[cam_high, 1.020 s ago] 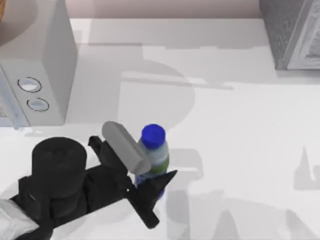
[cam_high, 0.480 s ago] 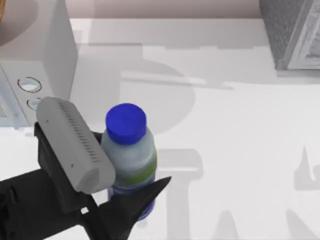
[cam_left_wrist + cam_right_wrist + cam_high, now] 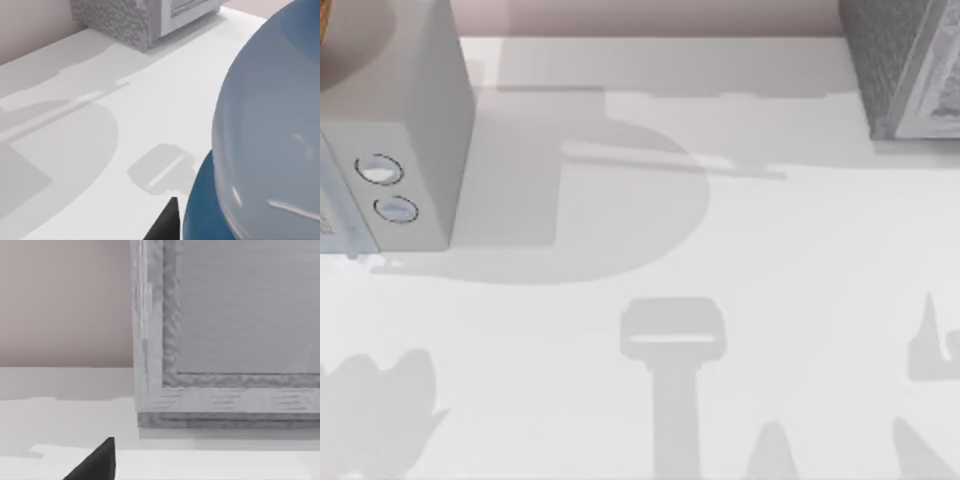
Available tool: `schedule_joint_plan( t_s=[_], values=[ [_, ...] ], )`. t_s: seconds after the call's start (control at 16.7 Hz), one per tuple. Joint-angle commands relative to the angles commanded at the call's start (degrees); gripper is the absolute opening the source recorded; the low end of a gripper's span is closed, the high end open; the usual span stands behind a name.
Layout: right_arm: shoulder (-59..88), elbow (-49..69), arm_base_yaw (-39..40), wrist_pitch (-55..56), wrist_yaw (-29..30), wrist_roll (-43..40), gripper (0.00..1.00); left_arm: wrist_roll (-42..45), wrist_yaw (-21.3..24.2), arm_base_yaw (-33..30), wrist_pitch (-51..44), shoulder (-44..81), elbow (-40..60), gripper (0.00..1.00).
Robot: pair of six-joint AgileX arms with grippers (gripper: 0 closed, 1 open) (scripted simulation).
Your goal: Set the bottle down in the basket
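I'm mid-carry: my left gripper's fingertip point(image 3: 167, 222) flanks the bottle point(image 3: 270, 135), seemingly clamped; right gripper's fingers, cannot tell; next I must find the basket.

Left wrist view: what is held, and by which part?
The small plastic bottle with whitish clear shoulder, apparently by its dark blue lower body, beside one dark fingertip; the contact itself is hidden.

the white table point(image 3: 770, 280) lies open across its middle; a grey appliance point(image 3: 395, 150) blocks the left, a textured cabinet point(image 3: 905, 65) the far right corner.
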Motion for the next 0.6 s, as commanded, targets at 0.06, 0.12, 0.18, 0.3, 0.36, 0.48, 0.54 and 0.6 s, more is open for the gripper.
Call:
schedule_joint_plan(
  t_s=[0.06,0.12,0.18,0.3,0.36,0.48,0.54,0.6],
  values=[
    [0.00,0.00,0.00,0.00,0.00,0.00,1.00,-0.89,-1.75,-0.90,-4.53,-2.87,1.09,0.00],
    [0.00,0.00,0.00,0.00,0.00,0.00,1.00,-1.72,-3.33,-1.69,-8.49,-5.37,2.00,0.00],
    [0.00,0.00,0.00,0.00,0.00,0.00,1.00,-2.48,-4.72,-2.36,-11.87,-7.51,2.72,0.00],
    [0.00,0.00,0.00,0.00,0.00,0.00,1.00,-3.69,-6.83,-3.31,-16.88,-10.63,3.66,0.00],
    [0.00,0.00,0.00,0.00,0.00,0.00,1.00,-4.08,-7.48,-3.58,-18.37,-11.53,3.89,0.00],
    [0.00,0.00,0.00,0.00,0.00,0.00,1.00,-4.41,-8.01,-3.80,-19.61,-12.26,4.05,0.00],
    [0.00,0.00,0.00,0.00,0.00,0.00,1.00,-4.41,-8.01,-3.80,-19.61,-12.26,4.05,0.00],
    [0.00,0.00,0.00,0.00,0.00,0.00,1.00,-4.41,-8.01,-3.80,-19.61,-12.26,4.05,0.00]
  ],
)
